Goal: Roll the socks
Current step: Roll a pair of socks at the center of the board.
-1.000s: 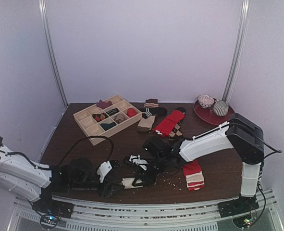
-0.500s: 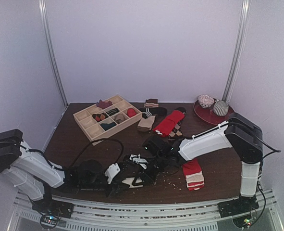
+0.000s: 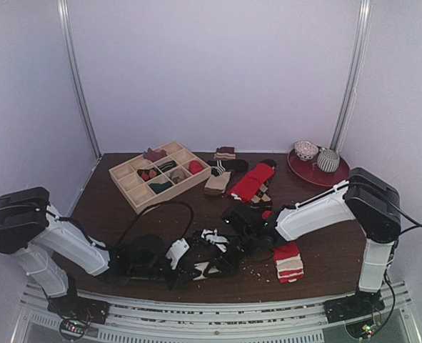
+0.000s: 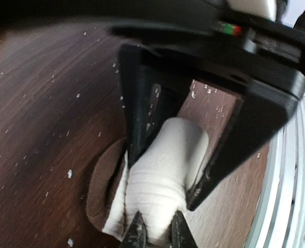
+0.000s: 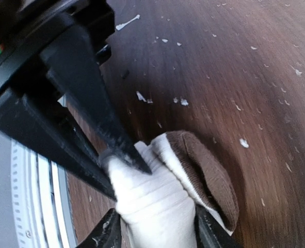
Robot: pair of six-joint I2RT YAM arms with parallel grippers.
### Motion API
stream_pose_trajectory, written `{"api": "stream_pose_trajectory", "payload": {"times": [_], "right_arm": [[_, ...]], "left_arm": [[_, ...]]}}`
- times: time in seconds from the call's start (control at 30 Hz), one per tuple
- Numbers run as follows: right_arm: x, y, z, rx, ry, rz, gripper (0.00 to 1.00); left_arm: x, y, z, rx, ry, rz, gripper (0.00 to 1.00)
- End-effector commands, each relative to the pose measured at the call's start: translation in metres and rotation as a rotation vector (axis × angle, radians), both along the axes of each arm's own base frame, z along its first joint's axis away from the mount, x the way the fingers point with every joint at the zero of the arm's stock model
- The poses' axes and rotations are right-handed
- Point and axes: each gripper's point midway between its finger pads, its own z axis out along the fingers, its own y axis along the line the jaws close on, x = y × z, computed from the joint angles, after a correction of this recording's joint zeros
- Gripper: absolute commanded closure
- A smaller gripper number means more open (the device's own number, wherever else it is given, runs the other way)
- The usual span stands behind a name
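The cream sock (image 4: 162,170) is a tight roll with its brown band (image 5: 209,170) curled at one side, lying near the table's front edge (image 3: 206,270). My left gripper (image 4: 157,232) is shut on one end of the roll, fingertips pressed into the fabric. My right gripper (image 5: 157,235) holds the other end, and the roll fills the gap between its fingers. The two grippers meet nose to nose in the top view, left gripper (image 3: 195,270) and right gripper (image 3: 223,259). The red sock with the white-striped end (image 3: 288,260) lies folded to the right of them.
A black-and-white striped sock (image 3: 214,239) lies well behind the grippers. Also back there are a wooden divided box (image 3: 158,176), a plain red sock (image 3: 252,182), more socks (image 3: 218,182) and a red plate (image 3: 302,168) with bowls. White crumbs dot the wood.
My left arm has swung right along the front edge and closed its fingers on the cream roll. The right gripper's fingers have widened a little and the arm has shifted slightly right.
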Motion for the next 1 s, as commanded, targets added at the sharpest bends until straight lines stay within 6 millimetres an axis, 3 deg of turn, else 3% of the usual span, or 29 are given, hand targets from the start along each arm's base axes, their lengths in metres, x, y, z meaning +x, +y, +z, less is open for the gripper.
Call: {"api": "stream_pose_trajectory", "payload": {"times": [0.0,0.03,0.1,0.23,0.47,0.73,0.97], "right_arm": [[0.003,-0.023,0.004,0.038,-0.195,-0.051,0.5],[0.005,-0.022,0.025,0.102,-0.29,-0.043,0.49],[0.002,-0.025,0.046,0.168,-0.479,-0.002,0.46],[-0.011,-0.031,0.06,0.18,-0.762,0.088,0.38],[-0.015,-0.028,0.035,0.091,-0.79,0.171,0.37],[-0.006,-0.028,0.004,-0.024,-0.781,0.183,0.38],[-0.012,-0.036,-0.029,-0.125,-0.64,0.166,0.61]], "left_arm": [[-0.022,0.04,-0.07,0.245,0.258,0.063,1.0],[-0.024,0.043,-0.075,0.259,0.29,0.066,1.0],[-0.03,0.048,-0.081,0.281,0.343,0.067,1.0],[-0.042,0.057,-0.088,0.325,0.426,0.052,1.0],[-0.047,0.065,-0.09,0.345,0.473,0.043,1.0],[-0.051,0.065,-0.092,0.347,0.48,0.024,1.0],[-0.048,0.06,-0.089,0.331,0.451,0.003,1.0]]}}
